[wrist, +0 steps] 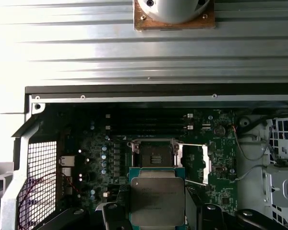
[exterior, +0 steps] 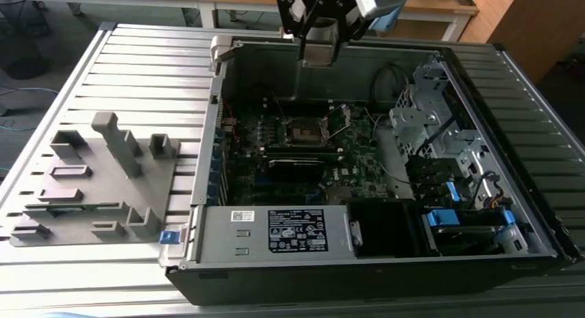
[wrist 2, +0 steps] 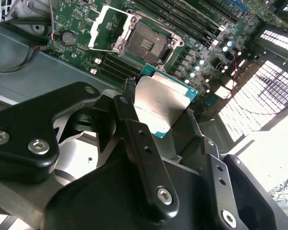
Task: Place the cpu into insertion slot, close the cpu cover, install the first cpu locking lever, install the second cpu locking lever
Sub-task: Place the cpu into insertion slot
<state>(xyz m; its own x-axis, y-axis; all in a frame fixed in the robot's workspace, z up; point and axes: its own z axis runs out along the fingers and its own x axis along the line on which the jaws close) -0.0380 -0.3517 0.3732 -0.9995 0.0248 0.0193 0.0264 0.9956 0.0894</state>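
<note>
One cpu (wrist: pixel 157 199) rides clamped between the two fingers (wrist 2: pixel 139 143) of the gripper (exterior: pixel 320 57), up above the open computer case (exterior: pixel 366 277). Below it lies one bare insertion slot (wrist: pixel 154 155), its single cpu cover (wrist 2: pixel 98 28) flipped up alongside.

The cpu (wrist: pixel 157 201) is silver-grey with a green border, the motherboard (wrist 2: pixel 79 21) dark green, the ribbed table (exterior: pixel 137 71) silvery.
</note>
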